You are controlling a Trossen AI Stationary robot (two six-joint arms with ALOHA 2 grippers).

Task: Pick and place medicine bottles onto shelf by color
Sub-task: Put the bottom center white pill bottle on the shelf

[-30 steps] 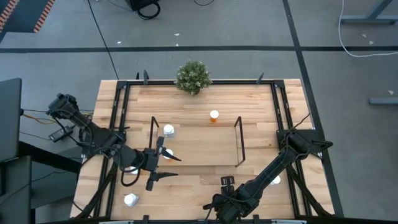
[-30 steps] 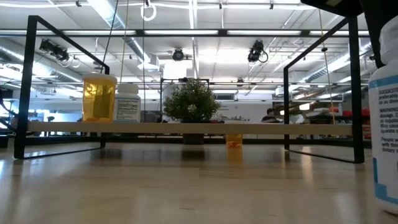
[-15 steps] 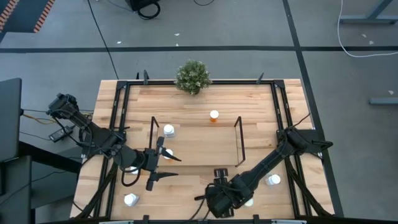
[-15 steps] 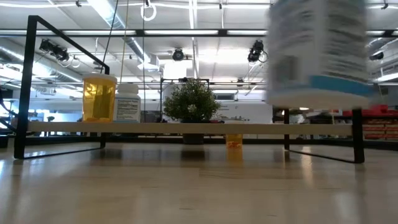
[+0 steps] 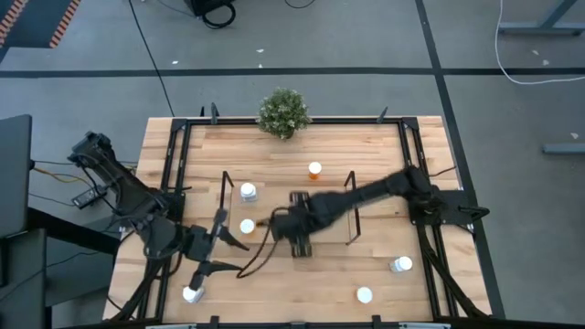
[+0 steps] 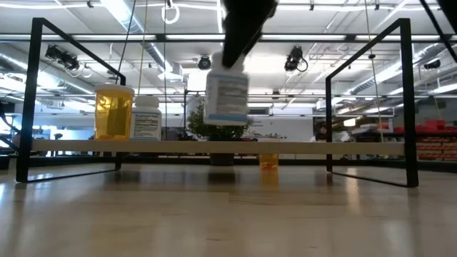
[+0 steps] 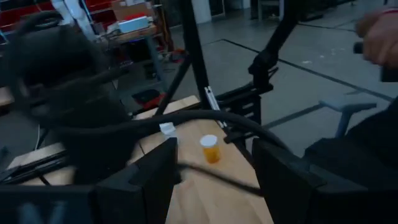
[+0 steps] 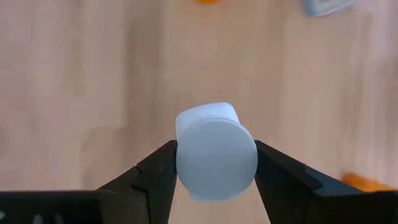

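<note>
My right gripper (image 8: 216,180) is shut on a white medicine bottle (image 6: 226,96) and hangs over the shelf (image 5: 351,206), about at its middle. In the high view the right gripper (image 5: 288,226) hides that bottle. An orange bottle (image 6: 113,112) and a whitish bottle (image 6: 146,118) stand upright on the shelf's deck (image 6: 300,146) at its left end. Another orange bottle (image 5: 314,170) stands on the table behind the shelf. My left gripper (image 5: 212,249) waits open off the shelf's left end, with nothing between its fingers. My right gripper pinches the white bottle's cap (image 8: 216,155) by its two sides between the two fingers (image 8: 155,177). The fingers come from above, pointing steeply down. The bottle hangs almost upright below them, its bottom (image 6: 225,121) clear of the deck.
Three white-capped bottles stand on the table's near part: one near the left corner (image 5: 192,293), two toward the right (image 5: 364,294) (image 5: 400,264). A small potted plant (image 5: 282,111) stands at the far edge. Black frame rods (image 5: 174,146) run along the table's sides.
My right gripper has swung from the table's near edge up, far and left to above the shelf, carrying the white bottle lifted clear. My left gripper has drawn back a little toward the table's near left corner.
</note>
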